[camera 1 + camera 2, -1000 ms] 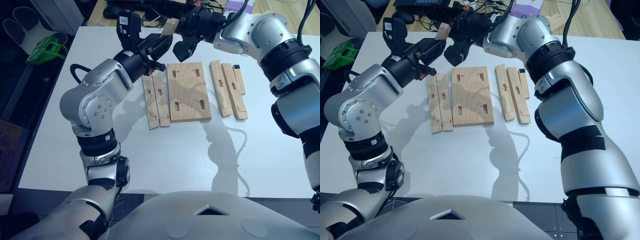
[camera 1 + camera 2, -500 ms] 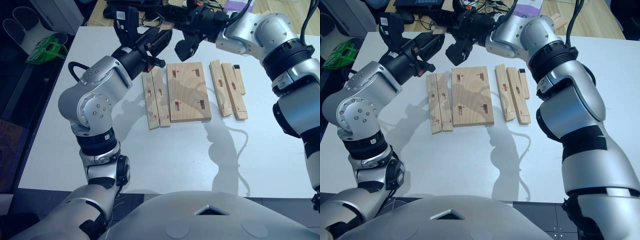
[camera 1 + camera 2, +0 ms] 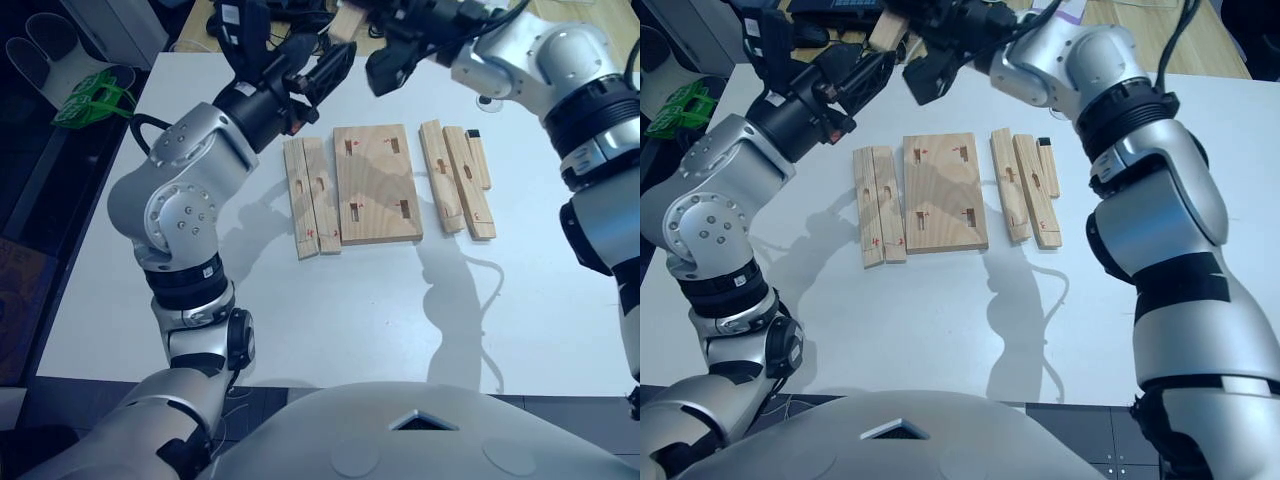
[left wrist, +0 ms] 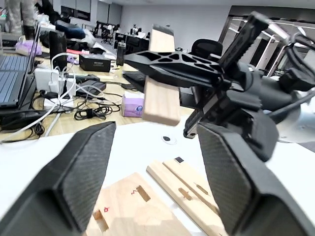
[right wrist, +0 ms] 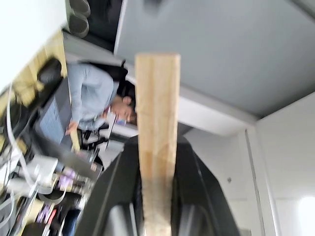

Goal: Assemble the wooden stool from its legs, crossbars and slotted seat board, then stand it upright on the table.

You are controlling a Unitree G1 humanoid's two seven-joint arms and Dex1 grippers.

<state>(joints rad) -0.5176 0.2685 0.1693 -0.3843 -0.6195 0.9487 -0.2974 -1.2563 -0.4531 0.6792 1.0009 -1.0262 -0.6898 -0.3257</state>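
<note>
The slotted seat board [image 3: 375,185] lies flat on the white table [image 3: 300,300]. Two long wooden pieces [image 3: 310,195] lie side by side against its left edge, and three more [image 3: 455,180] lie to its right. Above the table's far edge my right gripper [image 4: 162,64] is shut on a short wooden piece [image 3: 346,20], which stands upright between the black fingers [image 5: 114,196] in the right wrist view. My left gripper [image 3: 322,72] is raised just to the left of that piece, open, its ribbed pads [image 4: 74,182] apart with nothing between them.
Beyond the table's far edge a desk holds cables [image 4: 74,105], a laptop and small boxes. A green object [image 3: 95,100] sits off the table's left side. The near half of the table is bare.
Both grippers have risen. The right one has taken the wooden piece over from the left one, which has opened to let it go.
</note>
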